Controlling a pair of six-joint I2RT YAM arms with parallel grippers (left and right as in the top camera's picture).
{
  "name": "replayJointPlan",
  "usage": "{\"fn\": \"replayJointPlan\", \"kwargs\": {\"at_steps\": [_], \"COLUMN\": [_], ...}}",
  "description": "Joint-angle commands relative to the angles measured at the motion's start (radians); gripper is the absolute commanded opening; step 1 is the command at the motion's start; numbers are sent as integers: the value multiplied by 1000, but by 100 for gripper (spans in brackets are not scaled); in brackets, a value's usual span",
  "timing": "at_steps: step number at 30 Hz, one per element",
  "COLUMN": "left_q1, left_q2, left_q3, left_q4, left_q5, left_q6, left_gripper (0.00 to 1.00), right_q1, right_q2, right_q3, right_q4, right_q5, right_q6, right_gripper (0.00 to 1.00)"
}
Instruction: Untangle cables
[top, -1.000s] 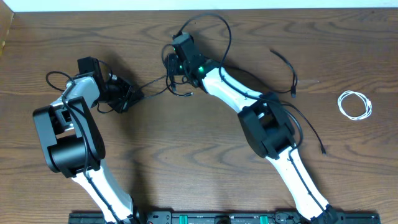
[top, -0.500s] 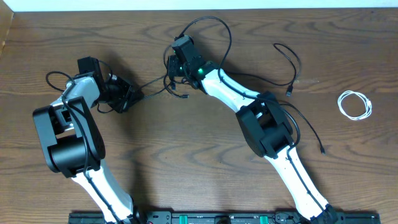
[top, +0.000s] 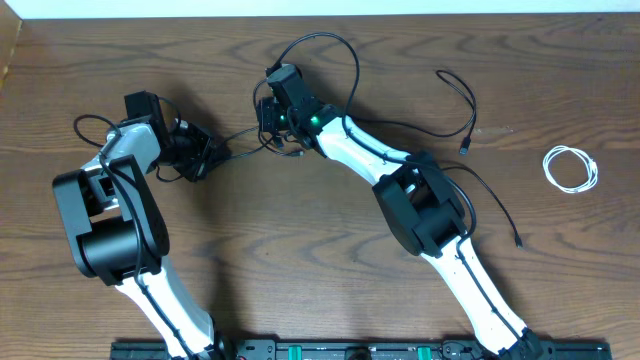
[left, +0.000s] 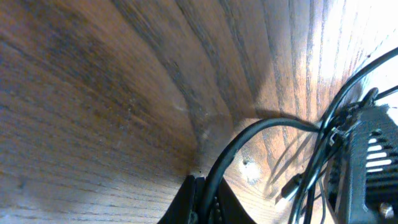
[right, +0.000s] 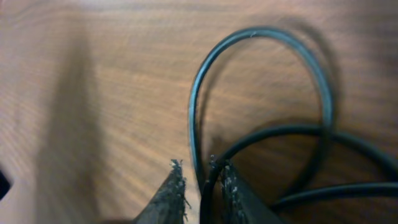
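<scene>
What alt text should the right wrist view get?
Close-up of the right claw closing on a black cable between its dark fingertips at the bottom edge. The cable rises into a tall loop on the brown wooden table, with more strands curving off right.
</scene>
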Motion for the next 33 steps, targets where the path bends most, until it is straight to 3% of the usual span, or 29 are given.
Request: {"fn": "replayJointPlan", "kwargs": {"at_steps": [1, 3, 5, 10, 12, 16, 19, 23, 26, 30, 33], "left_q1": [-3, -3, -3, -3, -3, -3, -3, -3, -3, -3, -7], "left_q2": [38, 38, 38, 38, 38, 38, 38, 38, 38, 38, 38], "left_q3": [-19, -19, -19, -19, -19, -19, -19, -19, -19, -19, -19], "left_q4": [-10, -10, -10, -6, -6, -3, 19, 119, 166, 201, 234], "left_q5": [-132, -132, -132, -132, -132, -130, -60, 185, 323, 482, 607], "left_q6": [-2, -2, -2, -2, -2, -2, 19, 166, 209, 274, 293], "left_gripper": [7, 8, 8, 7, 8, 7, 7, 9, 22, 47, 56], "right_q1": [3, -8, -17, -26, -31, -65, -107, -156, -181, -210, -220], "right_q2": [52, 52, 52, 52, 52, 21, -24, -67, -71, -71, -71], "right_q3": [-2, -2, -2, -2, -2, -2, -2, -2, -2, -2, -2], "right_q4": [-48, -77, -84, -122, -129, -85, -69, -69, -69, -80, -67], "right_q5": [-156, -216, -246, -246, -253, -362, -467, -612, -732, -829, -838], "right_q6": [-26, -27, -38, -57, -70, -97, -82, -25, 29, 70, 102], "right_gripper": [18, 18, 9, 9, 2, 1, 1, 1, 1, 1, 1]}}
